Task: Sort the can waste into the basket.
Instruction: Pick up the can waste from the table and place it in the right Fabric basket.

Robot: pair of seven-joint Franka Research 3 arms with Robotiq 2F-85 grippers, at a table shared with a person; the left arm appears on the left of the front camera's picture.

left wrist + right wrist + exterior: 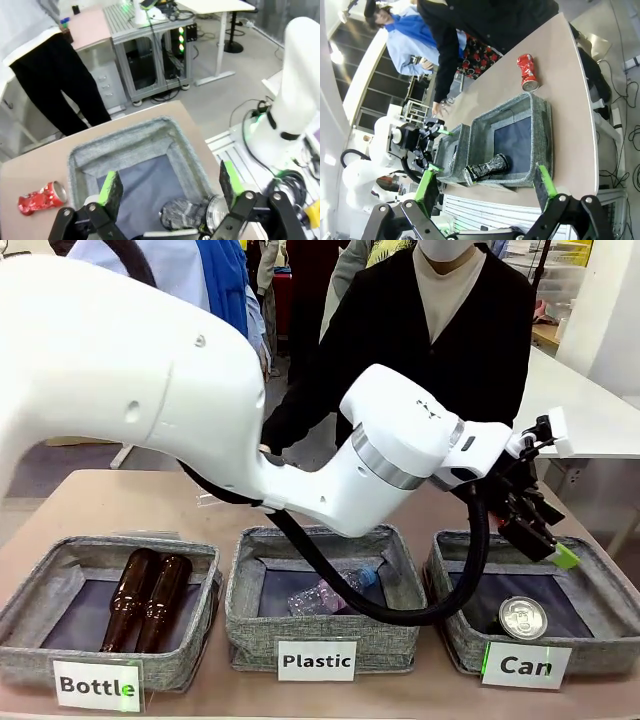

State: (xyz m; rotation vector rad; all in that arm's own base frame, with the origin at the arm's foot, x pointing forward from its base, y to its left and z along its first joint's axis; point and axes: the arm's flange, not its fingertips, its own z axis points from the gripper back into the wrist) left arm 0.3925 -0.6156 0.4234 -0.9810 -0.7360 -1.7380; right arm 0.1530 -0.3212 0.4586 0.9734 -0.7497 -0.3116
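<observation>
The front camera sits low at the robot's edge of the worktop (100,502), facing across it toward the person (470,350), with the left arm (150,370) looming near. The left wrist camera looks slantwise from close over the basket (125,142) past the left tool (170,177); the right wrist camera, rolled sideways and farther back, frames that same basket past the right tool (487,175). All three share the dark can (523,618) inside it, and both wrist views share the red can (41,197).

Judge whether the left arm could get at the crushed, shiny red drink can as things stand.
Probably yes: the open left gripper hangs over the grey woven-fabric "Can" basket, and the crushed red can lies uncovered on bare tabletop beside it.
</observation>
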